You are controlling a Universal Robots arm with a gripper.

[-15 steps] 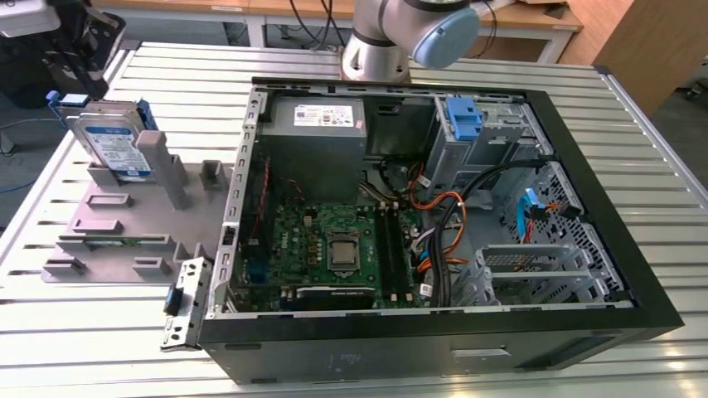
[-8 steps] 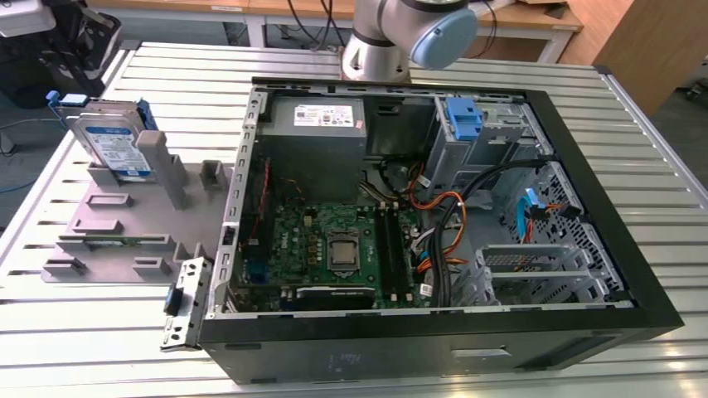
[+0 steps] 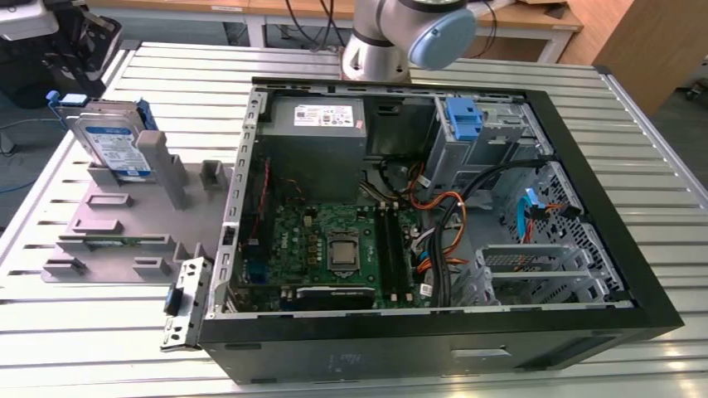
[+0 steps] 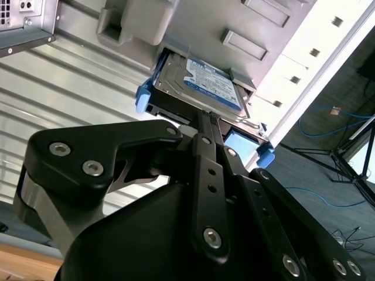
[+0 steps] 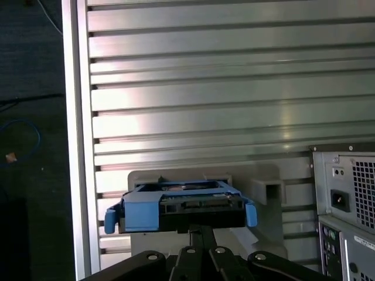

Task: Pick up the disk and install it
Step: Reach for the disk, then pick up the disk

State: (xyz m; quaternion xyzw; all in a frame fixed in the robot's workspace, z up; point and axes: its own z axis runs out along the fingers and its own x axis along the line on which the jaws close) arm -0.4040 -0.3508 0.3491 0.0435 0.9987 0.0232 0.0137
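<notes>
1. One black metal pincer [image 4: 206,117] sits nearest the wrist cameras. Its fingertips are clenched together with nothing between them, and they end just at the upper edge of the disk.
2. Just beyond it is the flat silver hard disk with a white-and-blue label and blue plastic rails [image 4: 205,85]. It stands on edge in a slot of the grey plastic holder block [image 3: 122,224], at the exterior view's left, and has not been lifted.
3. I judge the main risk to be here. Clenched tips cannot straddle the disk, so pressing down would push it deeper into the slot or tip the holder over.
4. A grip on a blue rail alone could also fail, because the plastic may flex and let the drive swing or drop.
5. Under the holder lies the ribbed aluminium table [image 3: 99,332]. Its grooves could catch a falling corner.
6. Farthest off, at the exterior view's right, the open black computer case [image 3: 443,348] lies on its side. Loose orange and black cables [image 3: 443,215] cross its interior and would likely snag a carried disk.
</notes>
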